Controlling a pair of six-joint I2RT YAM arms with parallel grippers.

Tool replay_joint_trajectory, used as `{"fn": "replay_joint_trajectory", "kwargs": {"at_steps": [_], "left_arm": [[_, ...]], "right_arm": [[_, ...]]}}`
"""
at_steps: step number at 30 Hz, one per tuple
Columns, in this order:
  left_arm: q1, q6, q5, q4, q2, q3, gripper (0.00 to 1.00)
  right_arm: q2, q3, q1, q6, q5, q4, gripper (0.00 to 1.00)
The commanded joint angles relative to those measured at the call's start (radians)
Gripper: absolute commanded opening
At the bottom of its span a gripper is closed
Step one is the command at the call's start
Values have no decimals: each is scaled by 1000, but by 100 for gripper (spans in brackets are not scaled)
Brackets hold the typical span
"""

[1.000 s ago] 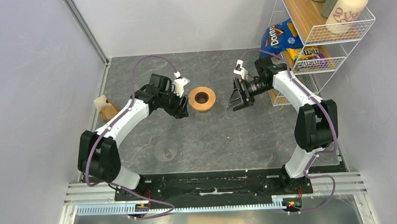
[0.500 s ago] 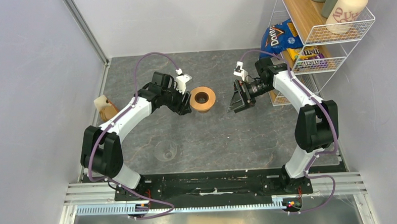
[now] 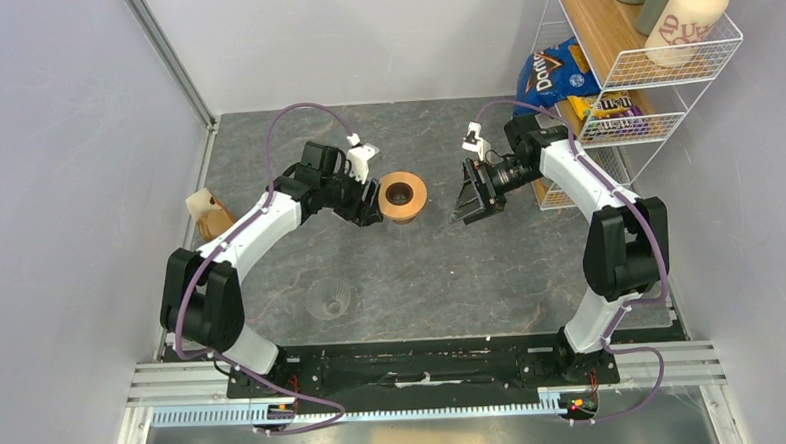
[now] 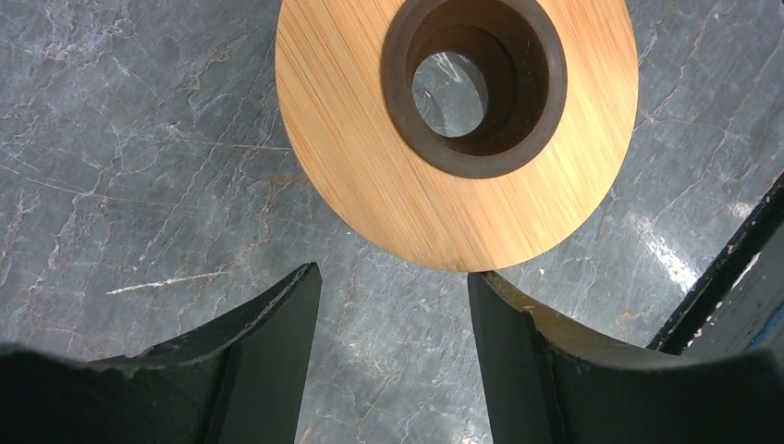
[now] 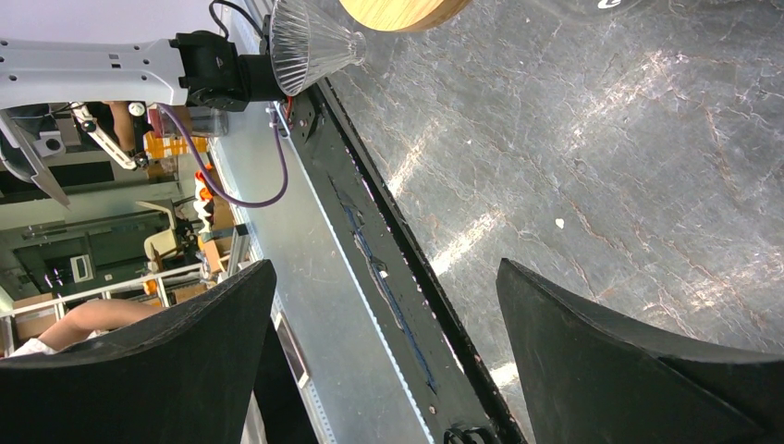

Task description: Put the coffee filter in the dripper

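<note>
Coffee filter [image 3: 209,220] and dripper are not yet together, and every place below is given from the dripper's wooden ring [image 4: 370,157].

The grey marbled table [image 3: 451,269] carries everything. The ring sits raised above it, about midway between the two grippers, with its dark centre hole facing up.

The left gripper [image 4: 393,277] sits just beside the ring on its left. Its jaws are parted and empty, and they point at the ring's rim, close to it without clearly touching. The right gripper [image 5: 384,268] hangs on the ring's right side, near but apart, with its jaws spread wide and nothing between them.

The ribbed glass cone [image 3: 329,300] stands apart from the ring, to its left and nearer the arm bases. I cannot tell whether its mouth faces up or down. The dripper therefore looks to be in two pieces.

The coffee filter is the smallest thing here. It lies well to the left of the ring, beyond the left arm and against the left wall.

The filter looks like thin paper, so it is probably very light, limp and easy to crease or crush. A gentle pinch on its open upper edge or its seam seems the best hold, since a grip across the body would flatten it. The glass cone will likely be slippery and breakable, while the ring is stiff and easy to grip by its rim.
</note>
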Motion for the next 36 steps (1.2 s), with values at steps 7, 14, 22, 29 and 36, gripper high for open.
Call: {"fn": "replay_joint_trajectory", "kwargs": {"at_steps": [7,14,22,29,36], "left_arm": [[-8,-55,16,51,-5,40,68],[-8,-92,31,62,-14,43,71],[9,-23,49,-111,-33,99,81],[186,358,236,-627,-133,216,88],[286,874,154,-1087,-113,227,90]], "right_arm": [[-4,29,0,-14,-14,0,97],[-6,22,1,-14,-21,4,97],[-12,33,1,-30,-22,-14,97],[-54,37,2,-96,-10,-85,99],[-81,36,12,-141,16,-123,99]]}}
